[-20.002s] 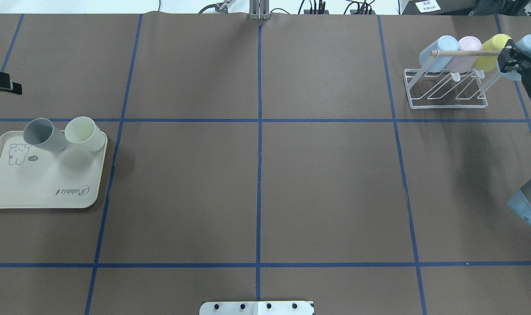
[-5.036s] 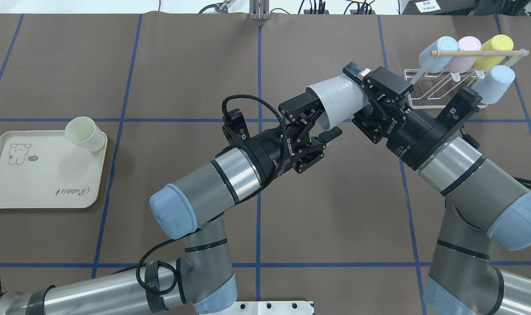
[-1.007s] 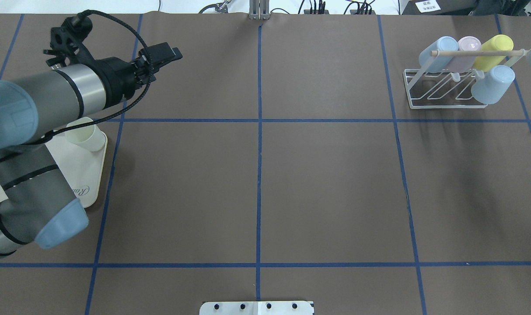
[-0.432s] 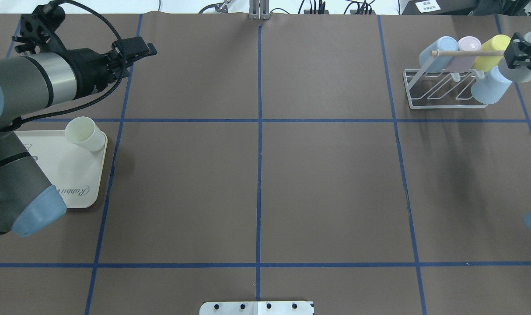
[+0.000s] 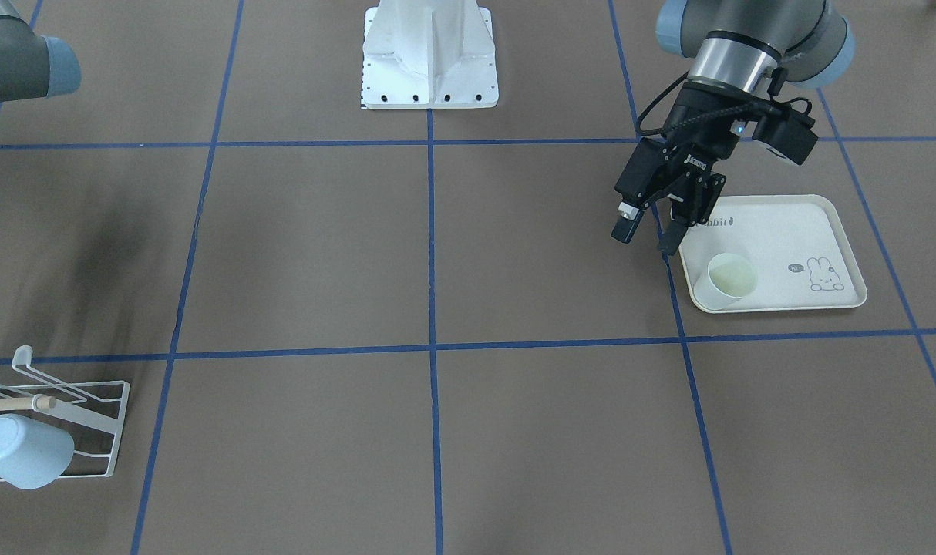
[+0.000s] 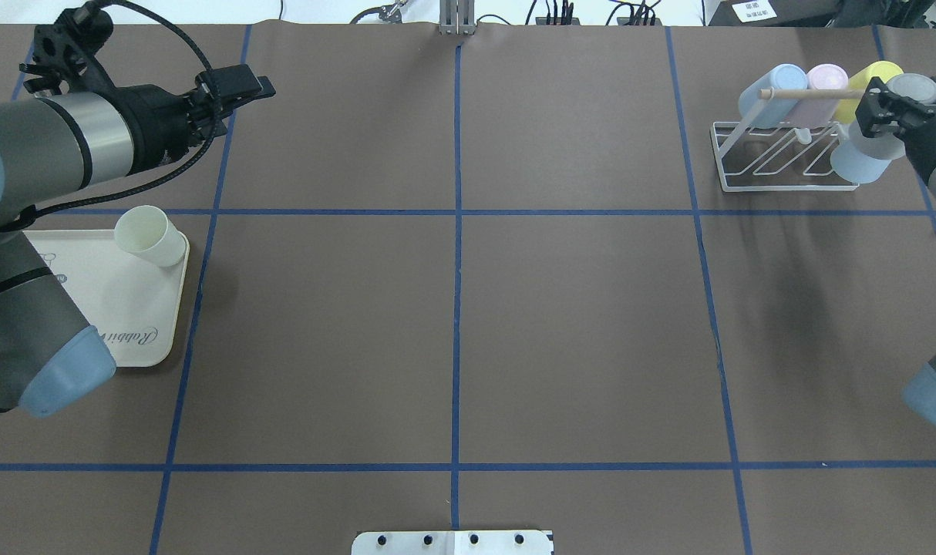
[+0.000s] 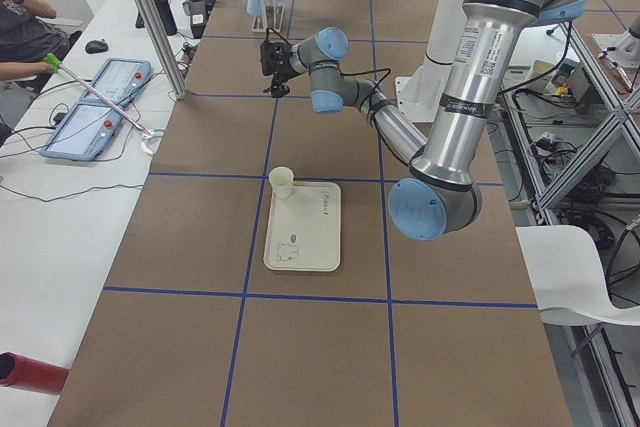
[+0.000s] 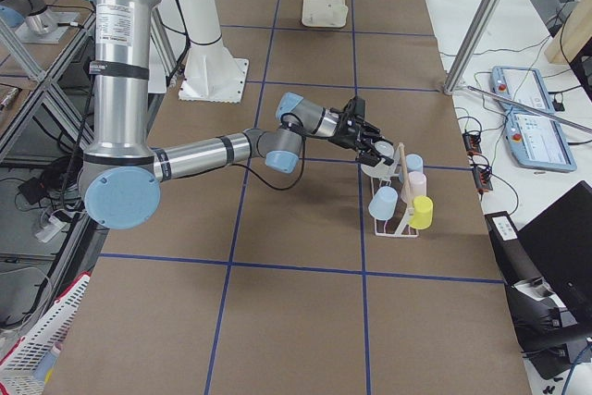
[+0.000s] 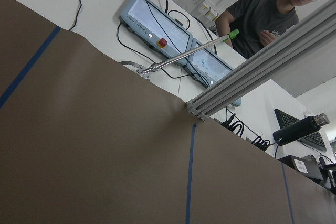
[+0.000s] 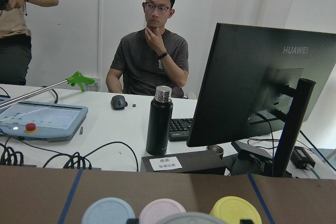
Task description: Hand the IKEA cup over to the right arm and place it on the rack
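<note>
Right jaws clamp the grey cup (image 6: 912, 88) — beside the rack (image 6: 792, 187); left jaws gape empty

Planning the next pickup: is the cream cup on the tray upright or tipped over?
Upright. The cream cup stands on its base at the tray's corner, mouth facing up; the left side view shows it standing too.

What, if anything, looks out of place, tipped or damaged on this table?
Nothing stands out. The cream cup stands upright on the rabbit-print tray, and the right gripper holds the grey cup at the rack.
</note>
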Tool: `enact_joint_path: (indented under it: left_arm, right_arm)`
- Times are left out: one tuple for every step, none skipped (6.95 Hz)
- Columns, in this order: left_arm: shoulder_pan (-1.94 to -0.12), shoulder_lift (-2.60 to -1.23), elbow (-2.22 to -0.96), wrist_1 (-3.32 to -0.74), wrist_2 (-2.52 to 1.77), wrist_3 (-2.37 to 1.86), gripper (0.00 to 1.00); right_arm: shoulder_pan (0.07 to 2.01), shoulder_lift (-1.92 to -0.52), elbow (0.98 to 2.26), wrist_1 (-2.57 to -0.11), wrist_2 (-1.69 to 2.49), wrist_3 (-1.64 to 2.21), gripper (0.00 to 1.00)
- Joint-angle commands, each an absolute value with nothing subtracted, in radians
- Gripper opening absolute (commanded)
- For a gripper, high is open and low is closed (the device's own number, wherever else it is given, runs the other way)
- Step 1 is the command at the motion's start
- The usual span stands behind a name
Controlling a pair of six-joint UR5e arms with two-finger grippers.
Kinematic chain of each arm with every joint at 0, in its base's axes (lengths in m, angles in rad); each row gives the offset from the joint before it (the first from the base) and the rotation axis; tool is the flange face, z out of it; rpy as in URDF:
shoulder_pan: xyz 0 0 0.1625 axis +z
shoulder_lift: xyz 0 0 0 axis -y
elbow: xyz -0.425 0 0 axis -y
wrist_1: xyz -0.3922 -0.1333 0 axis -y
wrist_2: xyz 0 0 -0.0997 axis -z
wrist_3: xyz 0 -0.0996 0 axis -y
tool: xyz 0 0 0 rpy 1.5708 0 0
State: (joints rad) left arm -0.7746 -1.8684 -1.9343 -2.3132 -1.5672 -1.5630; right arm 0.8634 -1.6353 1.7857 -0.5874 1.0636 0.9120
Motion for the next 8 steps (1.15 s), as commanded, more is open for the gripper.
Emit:
enact_joint_path:
  left_arm:
    - [-0.775,-1.868,-1.934,-2.313,-1.568,-1.563,1.00]
    - [-0.775,-1.868,-1.934,-2.313,-1.568,-1.563,1.00]
    - [-0.775,-1.868,-1.934,-2.313,-1.568,-1.563,1.00]
    - [-0.775,-1.867,-1.937,-2.313,-1.568,-1.563,1.00]
    - [-0.775,-1.867,-1.937,-2.313,-1.568,-1.563,1.00]
    - [-0.775,-1.862,-1.939,-2.313,-1.568,-1.563,1.00]
    - [-0.775,-1.861,-1.939,-2.313,-1.568,-1.563,1.00]
    - [-0.775,-1.862,-1.939,-2.315,-1.568,-1.563,1.00]
  right_arm:
    - [0.850,-1.591,1.750,-0.587,1.060,0.913,0.00]
    - [0.848,-1.585,1.746,-0.588,1.060,0.913,0.00]
    - [0.848,-1.565,1.734,-0.588,1.061,0.913,0.00]
    - [0.848,-1.559,1.724,-0.586,1.062,0.911,0.00]
    - [0.848,-1.552,1.718,-0.587,1.062,0.911,0.00]
    - [0.848,-1.551,1.715,-0.588,1.062,0.908,0.00]
    - [0.848,-1.549,1.715,-0.588,1.062,0.904,0.00]
    - [0.850,-1.549,1.715,-0.586,1.062,0.902,0.00]
